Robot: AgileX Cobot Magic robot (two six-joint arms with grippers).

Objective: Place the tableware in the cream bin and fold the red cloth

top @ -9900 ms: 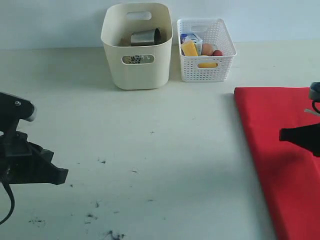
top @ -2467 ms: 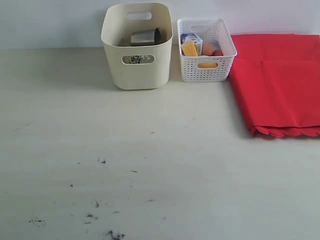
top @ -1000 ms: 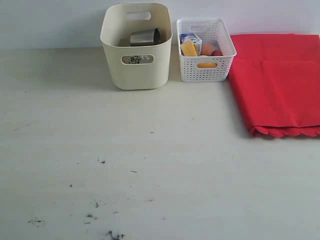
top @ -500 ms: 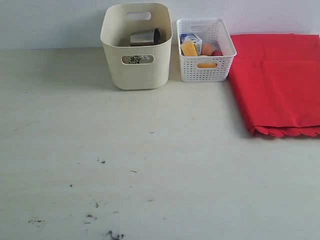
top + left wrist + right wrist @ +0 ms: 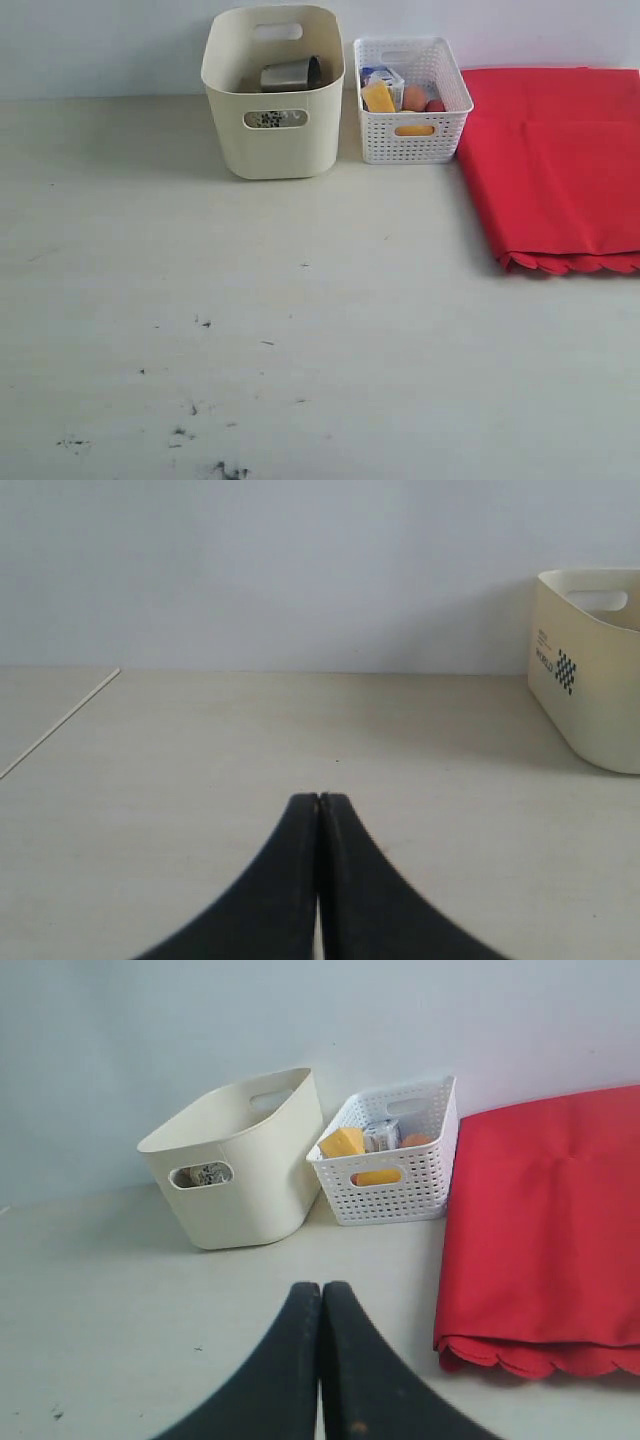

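The cream bin stands at the back of the table, and a steel cup lies on its side inside it. Other tableware is hidden from view. The red cloth lies folded flat at the back right, its scalloped edge toward the front. Both arms are outside the exterior view. My left gripper is shut and empty above bare table, with the cream bin off to one side. My right gripper is shut and empty too, facing the cream bin and the red cloth.
A white lattice basket with food items, among them a yellow wedge, stands between the bin and the cloth. It shows in the right wrist view too, as the basket. Dark specks mark the table's front left.
Over the last second nothing has visibly moved. Since the oldest frame both arms have left the exterior view, and the cloth now lies folded at the back right.
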